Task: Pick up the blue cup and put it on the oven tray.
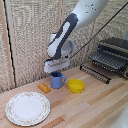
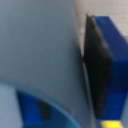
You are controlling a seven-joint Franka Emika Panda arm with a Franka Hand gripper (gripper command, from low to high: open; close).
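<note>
Just beside the yellow bowl (image 1: 76, 85), the blue cup (image 1: 57, 80) stands under the gripper (image 1: 56, 71), whose fingertips are hidden behind the cup's rim. The wrist view is blurred: a dark pad (image 2: 97, 70) is beside the cup's wall, and the claw is still closing on it.

Your wooden desk (image 1: 95, 105) fills the lower frame. On it you have a patterned plate (image 1: 27, 108) at lower left, an orange piece (image 1: 44, 87), the blue cup (image 1: 57, 80) and a yellow bowl (image 1: 76, 85) mid-frame, and a toaster oven (image 1: 114, 52) at right.
</note>
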